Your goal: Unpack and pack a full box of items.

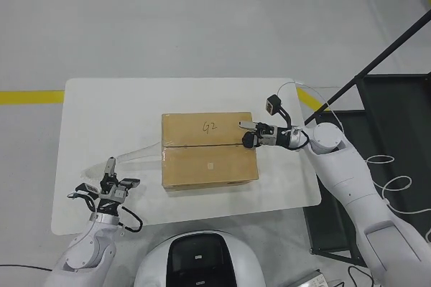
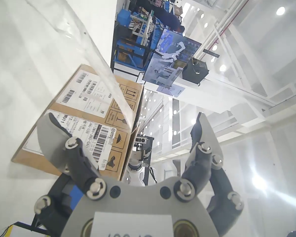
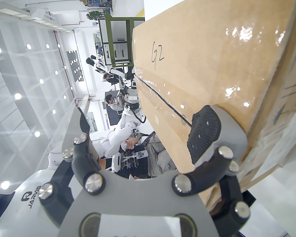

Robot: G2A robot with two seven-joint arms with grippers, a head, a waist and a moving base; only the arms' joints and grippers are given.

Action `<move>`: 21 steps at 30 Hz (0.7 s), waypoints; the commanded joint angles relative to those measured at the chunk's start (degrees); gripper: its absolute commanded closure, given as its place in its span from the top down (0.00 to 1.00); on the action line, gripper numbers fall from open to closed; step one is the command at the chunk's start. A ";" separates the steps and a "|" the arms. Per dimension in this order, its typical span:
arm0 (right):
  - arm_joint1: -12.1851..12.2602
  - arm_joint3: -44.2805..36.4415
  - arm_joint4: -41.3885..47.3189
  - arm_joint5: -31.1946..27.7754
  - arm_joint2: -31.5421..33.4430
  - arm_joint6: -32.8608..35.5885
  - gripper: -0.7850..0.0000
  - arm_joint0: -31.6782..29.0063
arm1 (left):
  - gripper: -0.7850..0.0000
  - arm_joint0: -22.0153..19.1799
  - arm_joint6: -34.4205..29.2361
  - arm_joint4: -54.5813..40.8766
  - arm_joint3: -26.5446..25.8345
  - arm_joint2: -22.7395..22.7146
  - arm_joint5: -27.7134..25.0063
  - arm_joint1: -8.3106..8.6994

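Now, box (image 1: 208,151): closed brown cardboard, flat at the centre of the white tabletop (image 1: 115,107); its two top flaps meet in a seam running left to right, with a handwritten mark on the far flap and printed labels on its left end (image 2: 88,114).
Tape (image 1: 133,156): a clear strip leaves the left end of the box and runs over the tabletop toward the lower left; in the left wrist view it stretches away from the upper edge of the box (image 2: 98,57).
Left pincer (image 1: 118,176): at the lower left corner of the tabletop, well apart from the box, fingers spread wide with nothing between them (image 2: 125,124).
Right pincer (image 1: 248,133): at the right end of the box, level with the seam, fingers spread (image 3: 143,117); one dark pad (image 3: 203,131) lies against the box edge (image 3: 207,62) just beside the seam, the other finger is off the box.
Rack (image 1: 395,107): dark frame standing right of the tabletop.
Floor line (image 1: 21,97): yellow, at the upper left.
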 commanded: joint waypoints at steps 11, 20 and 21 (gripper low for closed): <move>0.00 0.00 0.00 0.00 0.00 0.00 1.00 0.00 | 0.99 -6.00 2.73 -1.62 5.28 2.11 2.78 -1.98; 0.00 0.00 0.00 0.00 0.00 0.00 1.00 0.00 | 0.36 -5.59 3.16 -2.22 5.87 0.87 2.93 -2.70; 0.00 0.00 0.00 0.00 0.00 0.00 1.00 0.00 | 0.34 -5.46 3.12 -2.25 5.81 0.65 2.84 -2.76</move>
